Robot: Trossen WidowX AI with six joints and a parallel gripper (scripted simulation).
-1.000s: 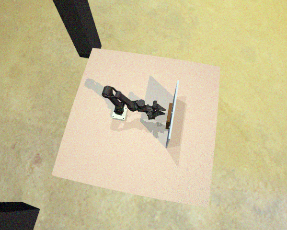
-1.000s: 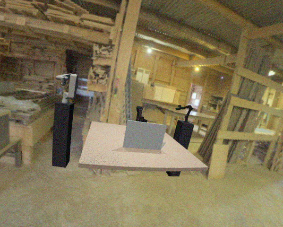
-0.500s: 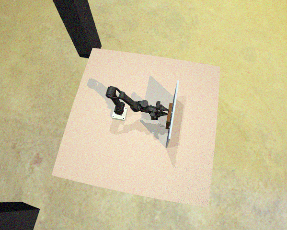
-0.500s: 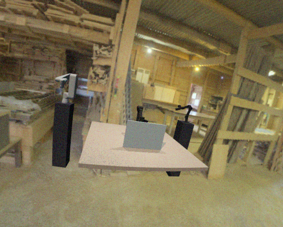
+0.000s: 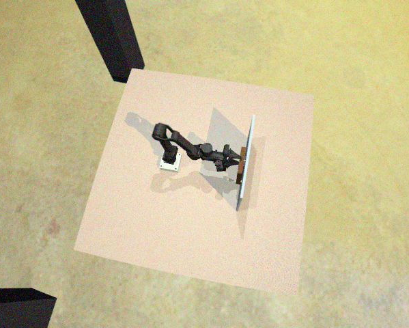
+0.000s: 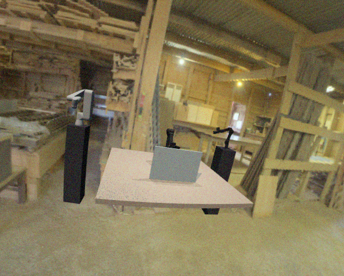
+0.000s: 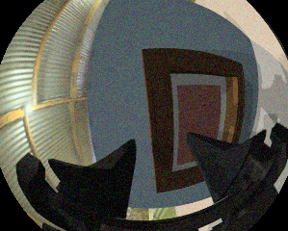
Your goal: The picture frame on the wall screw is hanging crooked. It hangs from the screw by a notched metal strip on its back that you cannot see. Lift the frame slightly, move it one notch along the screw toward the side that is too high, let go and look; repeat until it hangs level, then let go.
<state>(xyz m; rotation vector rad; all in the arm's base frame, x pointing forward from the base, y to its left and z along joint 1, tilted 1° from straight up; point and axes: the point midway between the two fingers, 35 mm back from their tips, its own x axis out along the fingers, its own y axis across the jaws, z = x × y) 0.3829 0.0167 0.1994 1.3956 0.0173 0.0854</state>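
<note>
The picture frame (image 5: 239, 173) (image 7: 155, 91) is dark brown with a grey mat and a dull red picture. It hangs on the arm's side of the upright blue-grey panel (image 5: 248, 141) (image 6: 175, 164) (image 7: 117, 72). In the wrist view, which is turned on its side, the frame looks tilted: its left bar slants, lower end further right. The gripper (image 5: 240, 160) (image 7: 161, 138) is part open, its fingertips close in front of the frame. In the wrist view they appear on either side of that bar, and nothing is seen clamped. The screw and notched strip are hidden.
The panel stands on the pink table top (image 5: 183, 225) (image 6: 130, 190) and hides most of the arm in the exterior view. The arm's white base (image 5: 175, 166) is on the table. Black pedestals (image 6: 76, 163) (image 6: 223, 160) bearing other arms stand beyond the table.
</note>
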